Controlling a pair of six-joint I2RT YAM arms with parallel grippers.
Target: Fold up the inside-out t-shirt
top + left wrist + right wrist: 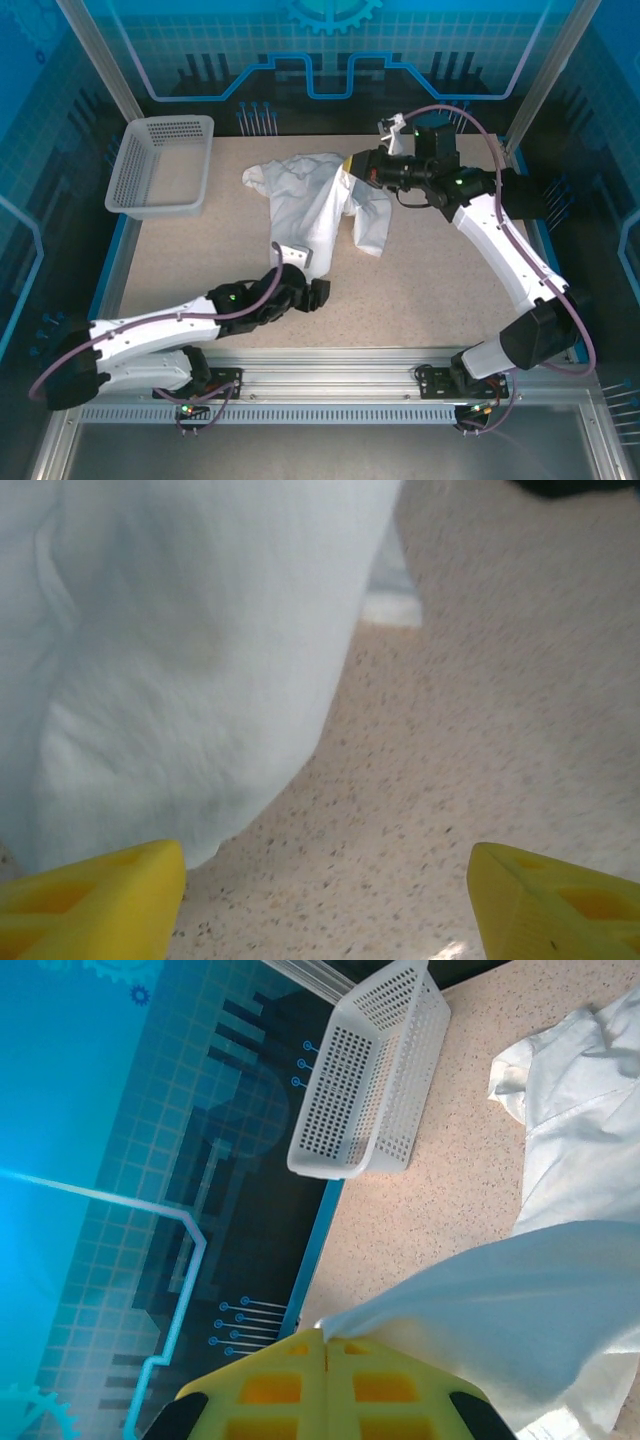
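Note:
The inside-out t-shirt (pixel 315 205) is white and wrinkled, spread over the middle of the table. My right gripper (pixel 349 166) hovers over its far right part, shut on a fold of the cloth. In the right wrist view the yellow fingers (pixel 380 1390) are pressed together, and the t-shirt (pixel 520 1310) hangs from the pinch in a lifted sheet. My left gripper (pixel 290 258) is at the shirt's near end, open. In the left wrist view its fingertips (pixel 100 900) stand wide apart over bare table, with the t-shirt's edge (pixel 180 680) just beyond the left one.
A white perforated basket (pixel 160 165) stands at the table's far left corner, also seen in the right wrist view as the basket (pixel 370 1070). Speckled beige tabletop (pixel 440 290) lies bare to the right and in front of the shirt. Blue panels wall the back and sides.

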